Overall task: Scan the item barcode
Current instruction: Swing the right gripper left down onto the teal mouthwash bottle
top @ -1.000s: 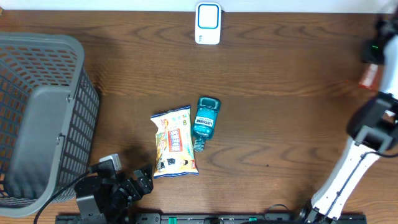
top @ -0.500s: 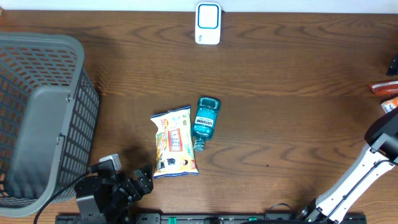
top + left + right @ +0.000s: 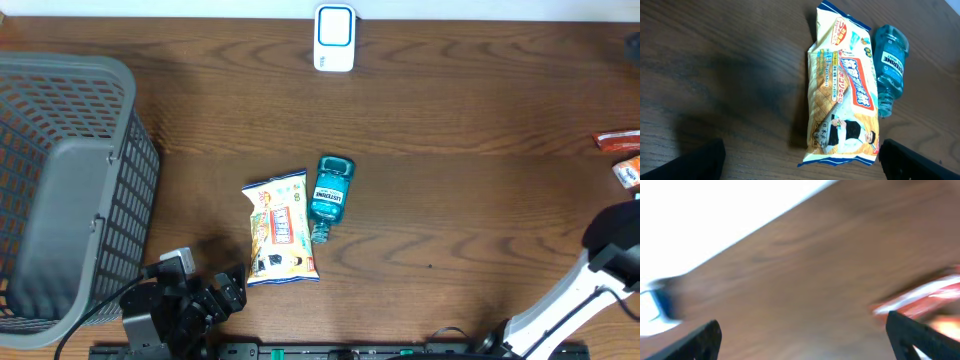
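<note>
- The left hand (image 3: 800, 150) is near the front edge of the bench (image 3: 450, 120), toward its left corner. Its fingers are spread wide with nothing between them.
- Just beyond it a yellow snack bag (image 3: 842, 95) lies flat, printed face up, one short end toward the hand.
- Along the bag's right side, touching or very nearly so, a blue mouthwash bottle (image 3: 328, 196) lies on its side, cap end toward the front edge.
- The right hand (image 3: 802, 330) is over by the right edge, also wide open and empty. Its own view is blurred.
- A red packet (image 3: 617, 140) lies at that right edge, with a second small packet (image 3: 628, 172) just beside it.
- The white and blue scanner (image 3: 334, 38) sits at the middle of the far edge, well apart from bag and bottle.
- A grey mesh basket (image 3: 60, 190) takes up the left edge.
</note>
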Controlling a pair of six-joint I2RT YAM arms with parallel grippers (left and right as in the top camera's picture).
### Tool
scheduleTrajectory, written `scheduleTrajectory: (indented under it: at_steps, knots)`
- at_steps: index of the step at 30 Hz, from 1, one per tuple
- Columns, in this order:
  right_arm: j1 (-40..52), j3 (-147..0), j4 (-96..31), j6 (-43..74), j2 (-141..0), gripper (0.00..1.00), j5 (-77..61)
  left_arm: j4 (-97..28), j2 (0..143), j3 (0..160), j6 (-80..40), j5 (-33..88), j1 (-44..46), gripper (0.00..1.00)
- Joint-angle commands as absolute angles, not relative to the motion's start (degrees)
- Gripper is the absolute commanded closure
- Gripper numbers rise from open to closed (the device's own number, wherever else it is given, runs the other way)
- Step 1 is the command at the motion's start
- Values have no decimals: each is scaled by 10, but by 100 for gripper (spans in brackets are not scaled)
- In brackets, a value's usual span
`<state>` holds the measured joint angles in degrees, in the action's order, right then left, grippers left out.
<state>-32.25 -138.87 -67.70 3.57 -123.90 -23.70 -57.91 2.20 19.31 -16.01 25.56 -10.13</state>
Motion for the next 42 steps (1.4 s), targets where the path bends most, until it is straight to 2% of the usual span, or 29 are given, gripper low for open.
scheduleTrajectory:
  at_steps: [1,6,13,14,15,16,20,26,33,42]
  knots:
    - [-261,-1389,-733,143,-1238,1,-379,-601,21,190,-150,262,-103,2]
    - [-164,-1389,-820,213,-1248,1,-386,-601,21,190,-150,262,-103,2]
    - [11,-1388,-842,171,-1258,1,-360,-601,21,190,-150,262,-103,2]
    - [42,-1386,-841,160,-1258,6,-337,-601,21,190,-150,262,-103,2]
    - [67,-1385,-840,158,-1258,18,-304,-601,21,190,-150,262,-103,2]
    - [97,-1382,-842,173,-1258,24,-255,-601,21,190,-150,262,-103,1]
    - [223,-1350,-869,328,-1258,2,-29,-601,21,190,-150,262,-103,2]
    - [364,-1249,-853,469,-1261,1,123,-601,21,190,-150,262,-103,2]
    - [440,-1145,-772,519,-1282,7,178,-601,21,190,-150,262,-103,2]
    - [448,-1142,-760,518,-1370,10,192,-601,21,190,-150,261,-103,2]
